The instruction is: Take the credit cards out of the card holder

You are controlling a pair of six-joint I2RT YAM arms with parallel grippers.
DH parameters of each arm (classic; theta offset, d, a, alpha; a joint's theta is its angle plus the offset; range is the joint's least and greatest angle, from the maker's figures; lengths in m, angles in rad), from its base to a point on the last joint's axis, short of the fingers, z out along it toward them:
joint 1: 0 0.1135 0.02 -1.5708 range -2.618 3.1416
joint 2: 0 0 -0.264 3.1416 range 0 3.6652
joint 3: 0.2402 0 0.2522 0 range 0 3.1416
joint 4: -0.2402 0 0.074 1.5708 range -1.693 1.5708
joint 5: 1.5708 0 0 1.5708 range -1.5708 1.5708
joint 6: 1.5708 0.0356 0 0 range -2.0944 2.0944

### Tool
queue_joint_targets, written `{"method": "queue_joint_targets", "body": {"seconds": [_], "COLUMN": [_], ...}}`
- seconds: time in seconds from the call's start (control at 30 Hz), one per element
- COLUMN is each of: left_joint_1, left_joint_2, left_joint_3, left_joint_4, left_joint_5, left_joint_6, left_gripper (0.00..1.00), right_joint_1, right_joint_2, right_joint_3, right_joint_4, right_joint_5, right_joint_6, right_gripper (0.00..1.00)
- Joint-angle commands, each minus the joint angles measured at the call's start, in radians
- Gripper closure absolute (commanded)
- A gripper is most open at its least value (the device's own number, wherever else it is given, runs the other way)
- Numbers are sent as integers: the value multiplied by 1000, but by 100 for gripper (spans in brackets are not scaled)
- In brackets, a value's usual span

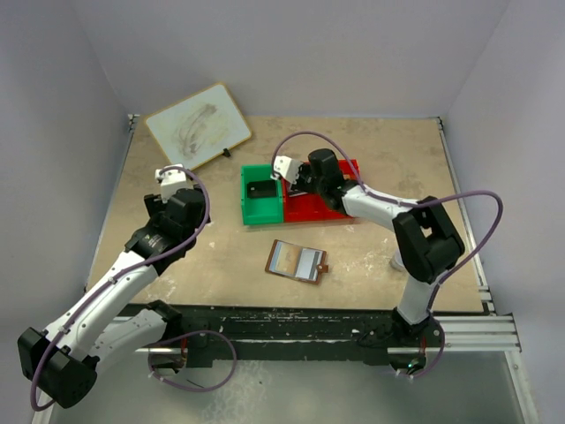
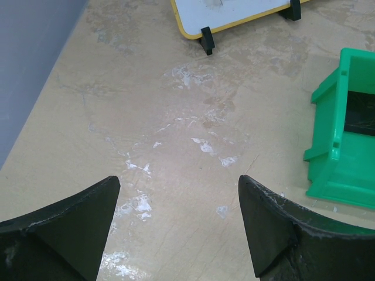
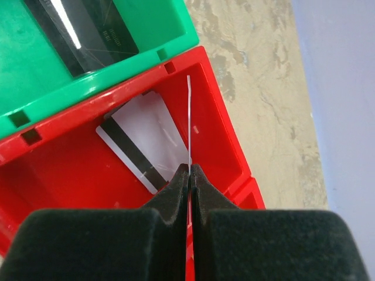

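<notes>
The card holder lies open and flat on the table's near middle, brown outside with pale inner panels. My right gripper is shut on a thin credit card, seen edge-on, over the red bin. A white card with a black stripe lies in that bin. A dark card lies in the green bin. In the top view the right gripper hovers at the seam between the two bins. My left gripper stands open over bare table, left of the green bin.
A small whiteboard with a yellow rim leans on black feet at the back left. The green bin and red bin sit side by side mid-table. Walls close in the left, right and back.
</notes>
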Motion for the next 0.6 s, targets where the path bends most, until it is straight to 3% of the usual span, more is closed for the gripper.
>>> {"method": "queue_joint_targets", "body": {"seconds": [0.0, 0.57], "left_joint_1": [2, 1], "left_joint_2": [-8, -9], "left_joint_3": [-2, -8], "left_joint_4": [32, 49], "left_joint_5": [-48, 0], "left_joint_6": [26, 40], "left_gripper": [20, 20], "right_joint_1": [-5, -15], "right_joint_2": [57, 165], "right_joint_3": [108, 152], "right_joint_4": [-108, -41], "right_joint_5": [-36, 20], "right_joint_6": [-18, -89], "right_gripper": [100, 100]}}
